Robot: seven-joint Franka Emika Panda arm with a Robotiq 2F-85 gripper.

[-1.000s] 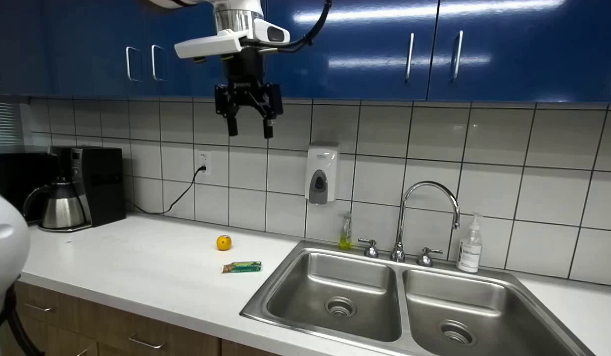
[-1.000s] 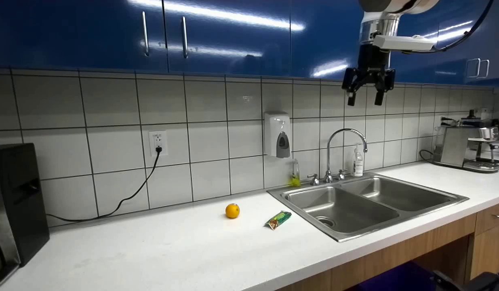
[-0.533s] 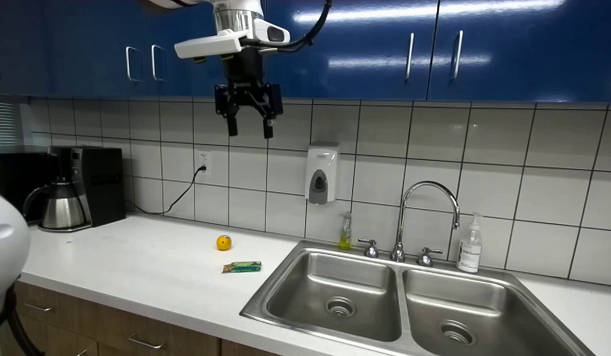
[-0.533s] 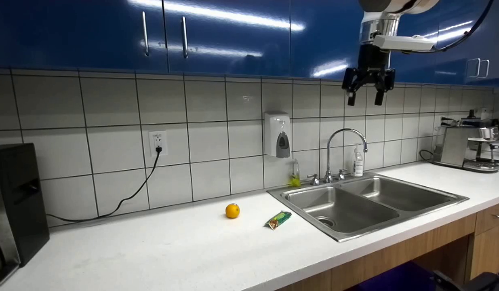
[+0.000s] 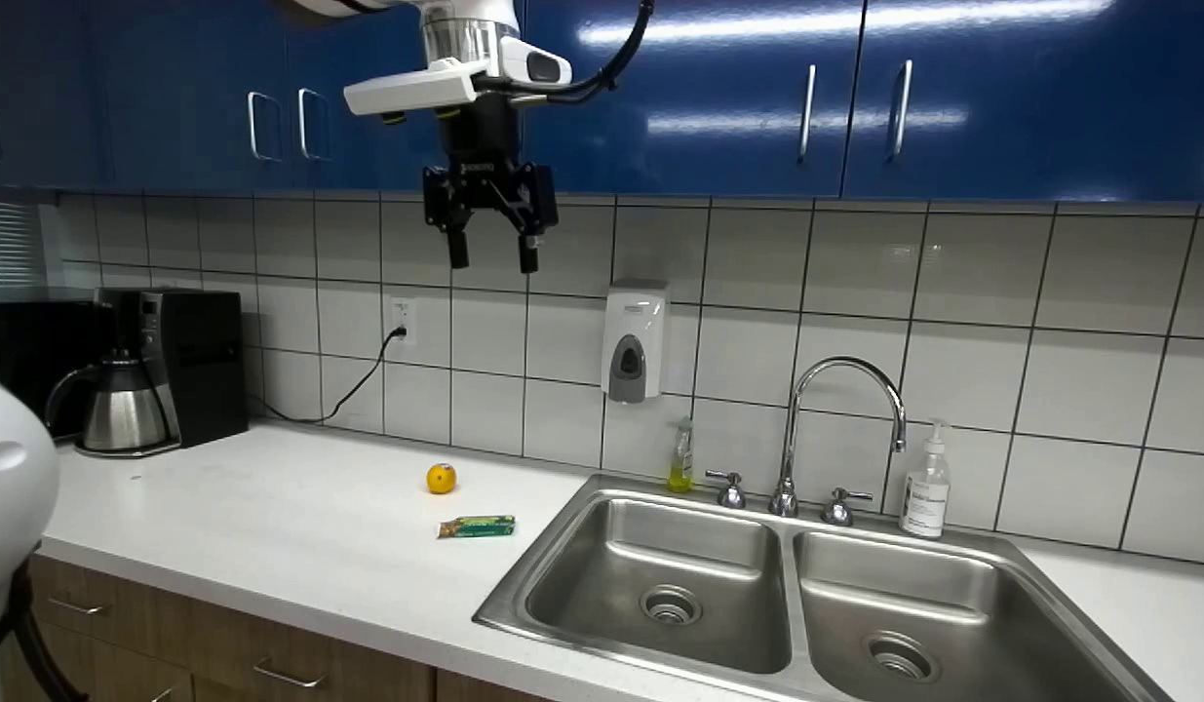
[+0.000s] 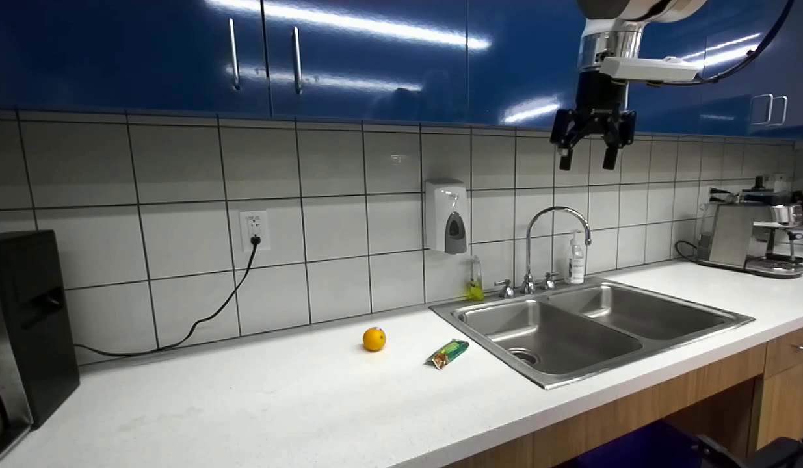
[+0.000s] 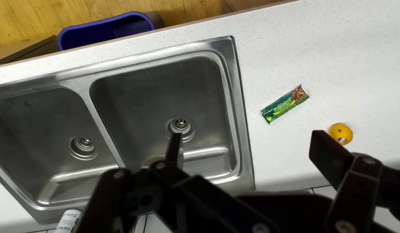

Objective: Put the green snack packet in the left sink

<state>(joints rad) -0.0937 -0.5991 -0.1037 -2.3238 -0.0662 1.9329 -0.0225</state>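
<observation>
Where the wrist view looks down past the gripper [image 7: 246, 134], its 2 fingers [image 7: 329, 158] stand well apart, nearest of all; farther down, the green snack packet [image 7: 285, 104] lies flat on the white counter [image 7: 284, 58], just beside the steel rim [image 7: 237, 103] but apart from it, with the yellow-orange fruit [image 7: 341, 133] near its brown end; deeper still, the left sink [image 7: 148, 97], the basin nearer the packet, shows its round drain [image 7: 180, 124], and farthest, on the wooden floor [image 7: 93, 9], stands a purple bin [image 7: 96, 34]
</observation>
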